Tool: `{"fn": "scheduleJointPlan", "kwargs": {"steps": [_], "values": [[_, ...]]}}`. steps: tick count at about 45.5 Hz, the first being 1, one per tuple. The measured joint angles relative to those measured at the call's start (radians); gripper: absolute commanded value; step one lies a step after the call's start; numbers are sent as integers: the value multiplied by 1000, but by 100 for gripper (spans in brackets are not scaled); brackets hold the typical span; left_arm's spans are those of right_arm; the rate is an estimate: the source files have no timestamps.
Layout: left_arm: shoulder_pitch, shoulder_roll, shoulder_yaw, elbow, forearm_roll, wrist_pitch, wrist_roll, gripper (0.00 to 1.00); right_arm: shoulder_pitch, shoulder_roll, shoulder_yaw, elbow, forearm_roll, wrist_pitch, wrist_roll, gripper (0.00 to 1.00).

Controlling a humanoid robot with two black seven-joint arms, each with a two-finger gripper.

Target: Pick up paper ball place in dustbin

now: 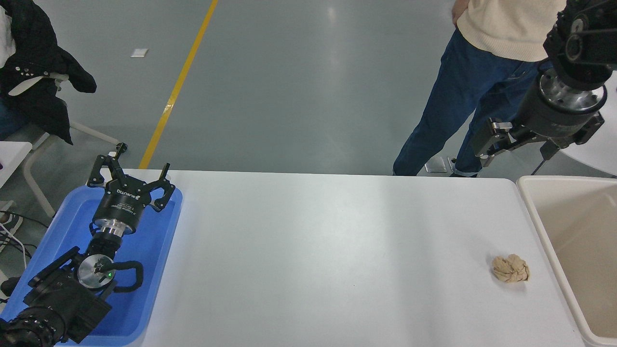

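One paper ball [510,269] beside dustbin [535,219], left gripper [129,166] spread wide, right gripper [487,144] unclear

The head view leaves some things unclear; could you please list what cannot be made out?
- dustbin: the right and bottom edges cut it off, so most of its inside is unseen.
- right gripper: seen side-on past the table's far edge; its opening cannot be judged.
- person: cut off above the torso by the top edge.

Glossy grey-green concrete floor [299,72], diagonal yellow painted line [179,82]; white rectangular table [313,250]; pale metal-framed chair [43,144] draped with black jacket [33,67], far left.
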Motion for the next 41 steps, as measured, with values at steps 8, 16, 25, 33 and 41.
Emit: {"fn": "scheduleJointPlan", "kwargs": {"steps": [8, 16, 25, 33, 41], "values": [[0, -1, 0, 0, 1, 0, 0, 100, -3, -1, 1, 0, 0, 0, 0, 100], [0, 0, 0, 0, 1, 0, -1, 100, -5, -1, 2, 0, 1, 0, 0, 100], [0, 0, 0, 0, 1, 0, -1, 100, 3, 0, 5, 0, 1, 0, 0, 100], [0, 0, 0, 0, 0, 0, -1, 100, 6, -2, 6, -1, 1, 0, 0, 100], [1, 1, 0, 0, -1, 0, -1, 100, 11, -5, 6, -1, 1, 0, 0, 100]]}}
